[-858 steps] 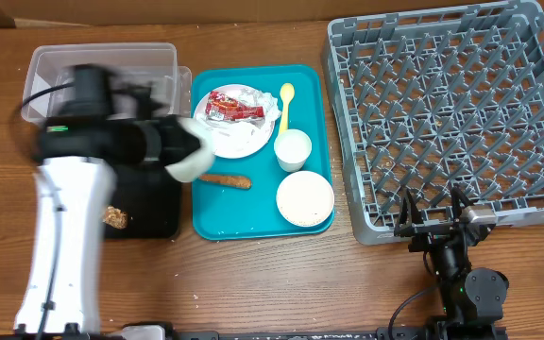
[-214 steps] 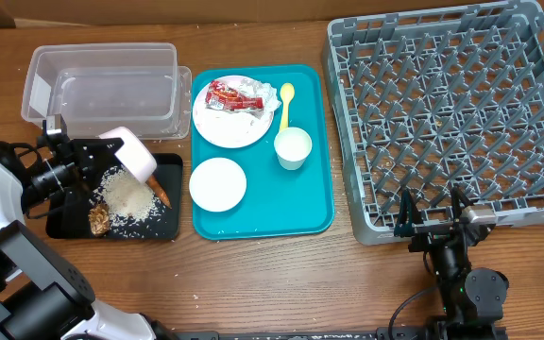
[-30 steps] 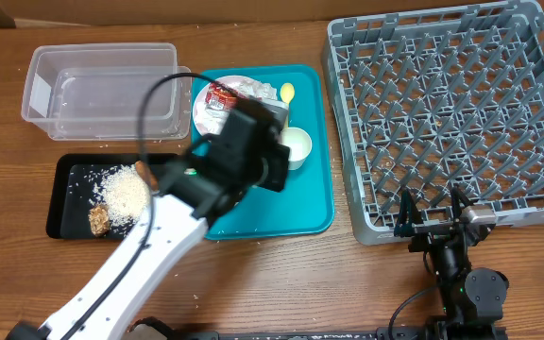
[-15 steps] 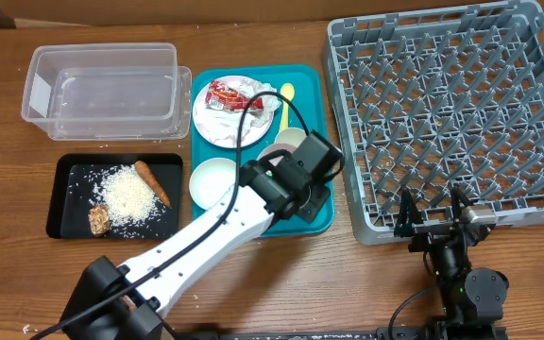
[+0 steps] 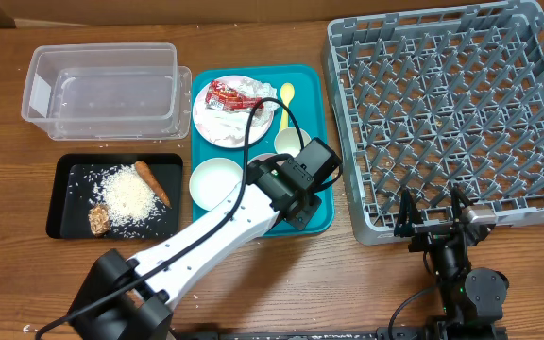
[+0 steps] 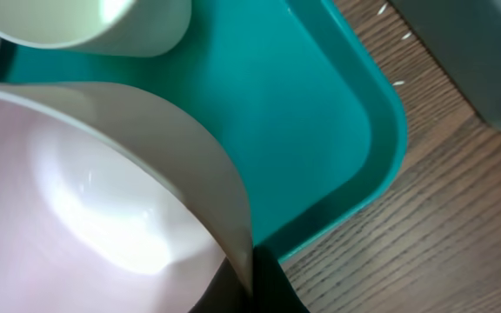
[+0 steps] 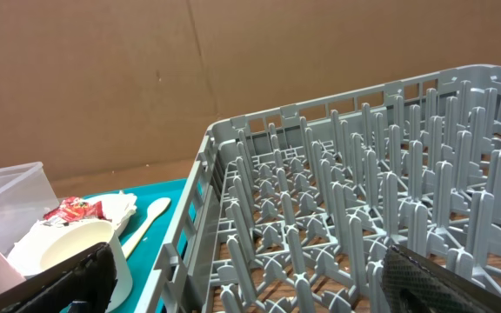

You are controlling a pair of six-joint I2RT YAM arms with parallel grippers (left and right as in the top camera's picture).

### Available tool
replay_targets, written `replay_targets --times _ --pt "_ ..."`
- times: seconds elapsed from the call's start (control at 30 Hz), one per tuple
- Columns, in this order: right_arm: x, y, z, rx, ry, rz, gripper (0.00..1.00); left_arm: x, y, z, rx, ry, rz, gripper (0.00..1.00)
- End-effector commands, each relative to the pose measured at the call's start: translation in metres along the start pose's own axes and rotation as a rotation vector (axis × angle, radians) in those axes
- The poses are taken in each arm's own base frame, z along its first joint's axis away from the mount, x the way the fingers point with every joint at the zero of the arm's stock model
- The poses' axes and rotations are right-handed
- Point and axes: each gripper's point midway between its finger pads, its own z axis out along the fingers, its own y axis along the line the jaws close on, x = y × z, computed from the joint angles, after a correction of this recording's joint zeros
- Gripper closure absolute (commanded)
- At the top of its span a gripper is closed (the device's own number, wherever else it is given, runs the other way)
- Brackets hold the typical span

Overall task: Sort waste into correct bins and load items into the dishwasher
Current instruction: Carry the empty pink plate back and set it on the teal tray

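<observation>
Left jaws clench the bowl by its rim above the tray; the rack lies rightward; right jaws released.

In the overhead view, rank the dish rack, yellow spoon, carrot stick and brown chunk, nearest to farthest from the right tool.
1. dish rack, just beyond the right tool.
2. yellow spoon, teal tray.
3. carrot stick, black tray.
4. brown chunk, same tray, farther left.

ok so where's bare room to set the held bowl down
The dish rack is bare all over, the clear tub nearly so. The teal tray is free only at its near corner by the rack; plate, spoon, cup and another bowl fill the rest. Rice covers much of the black tray.
</observation>
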Motion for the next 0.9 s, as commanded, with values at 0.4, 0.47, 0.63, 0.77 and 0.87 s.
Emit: replay_targets --times 0.4,0.47,0.63,0.77,0.87 --pt "0.002 -0.001 0.0 0.001 -0.004 -0.001 0.0 0.019 0.003 0.032 -0.04 0.124 0.06 0.95" --pt "0.002 -0.001 0.0 0.001 -0.004 -0.001 0.0 0.023 0.006 0.033 -0.057 0.142 0.064 0.81" --pt "0.002 -0.001 0.0 0.001 -0.004 -0.001 0.0 0.026 0.008 0.032 -0.065 0.156 0.067 0.67" --pt "0.002 -0.001 0.0 0.001 -0.004 -0.001 0.0 0.021 0.007 0.028 -0.064 0.142 0.044 0.74" --pt "0.002 -0.001 0.0 0.001 -0.004 -0.001 0.0 0.006 0.007 0.017 -0.06 0.107 0.03 0.81"
